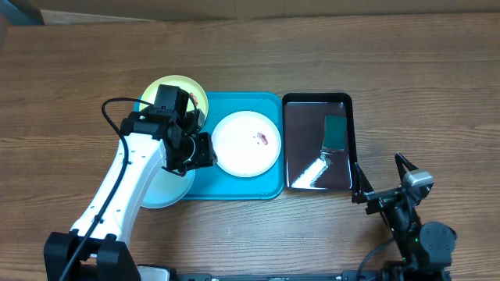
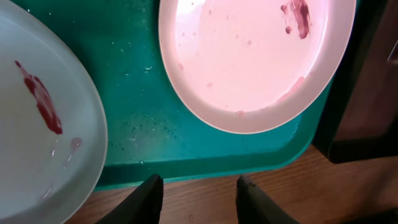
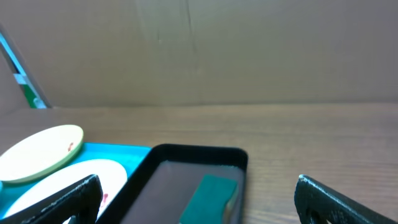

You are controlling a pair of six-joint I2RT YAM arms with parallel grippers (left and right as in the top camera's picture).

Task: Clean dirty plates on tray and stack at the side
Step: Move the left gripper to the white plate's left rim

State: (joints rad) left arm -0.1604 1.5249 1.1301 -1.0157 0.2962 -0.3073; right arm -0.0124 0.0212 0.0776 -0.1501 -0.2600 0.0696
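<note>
On the tray [image 1: 234, 189] sits the smeared white plate [image 1: 246, 143]; the pale blue plate [image 1: 162, 197], smeared too, and the yellow-green plate [image 3: 40, 152], seemingly specked, overlap its left edge. Nothing is cleaned or stacked yet. Left gripper [image 2: 199, 198] and right gripper [image 3: 199, 194] gape empty.

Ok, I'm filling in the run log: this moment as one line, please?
left gripper open, over tray edge | right gripper open, near pan | white plate on tray, smeared | blue plate smeared | sponge in pan

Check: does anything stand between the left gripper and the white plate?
Nothing visible. Only bare tray lies between the open left gripper and the white plate; the blue plate sits off to one side.
</note>
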